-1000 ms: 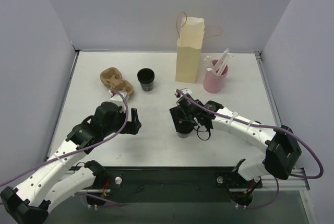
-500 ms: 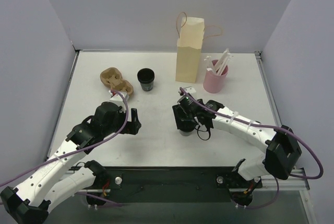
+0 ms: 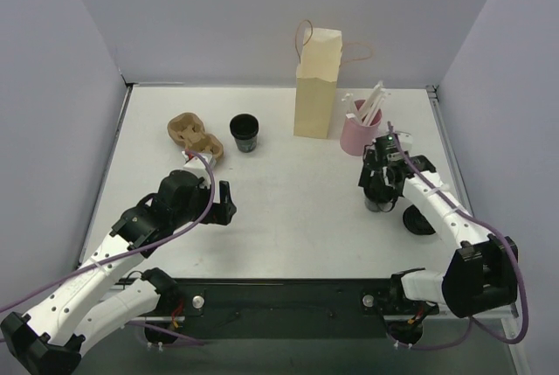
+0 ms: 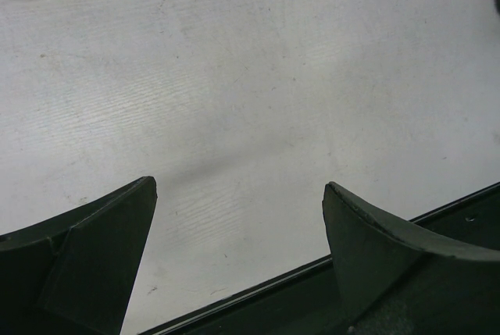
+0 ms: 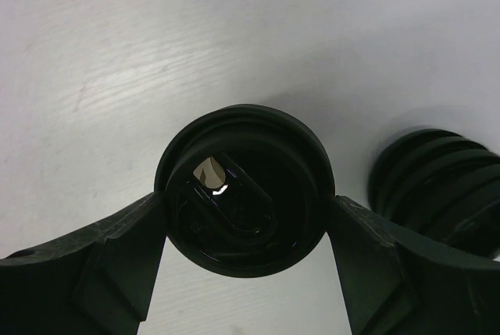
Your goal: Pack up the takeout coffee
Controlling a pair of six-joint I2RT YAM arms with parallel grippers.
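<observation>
My right gripper (image 3: 380,190) (image 5: 246,212) is shut on a black takeout cup (image 3: 376,205) (image 5: 244,188), one finger against each side, at the right of the table. The cup's inside looks dark and glossy. A stack of black lids (image 3: 417,219) (image 5: 439,188) sits just to the cup's right. A second black cup (image 3: 244,133) stands at the back, beside the brown cardboard cup carrier (image 3: 194,135). The tall tan paper bag (image 3: 317,86) stands upright at the back centre. My left gripper (image 3: 225,204) (image 4: 238,188) hangs open over bare table (image 4: 250,77) with nothing between its fingers.
A pink cup (image 3: 359,135) holding white stirrers stands right of the bag, just behind my right gripper. The table's dark front edge (image 4: 437,218) lies under the left fingers. Grey walls close in the left, back and right sides.
My right gripper has carried the black cup from the table's middle to the right side, next to the lids. The left arm has stayed still.
</observation>
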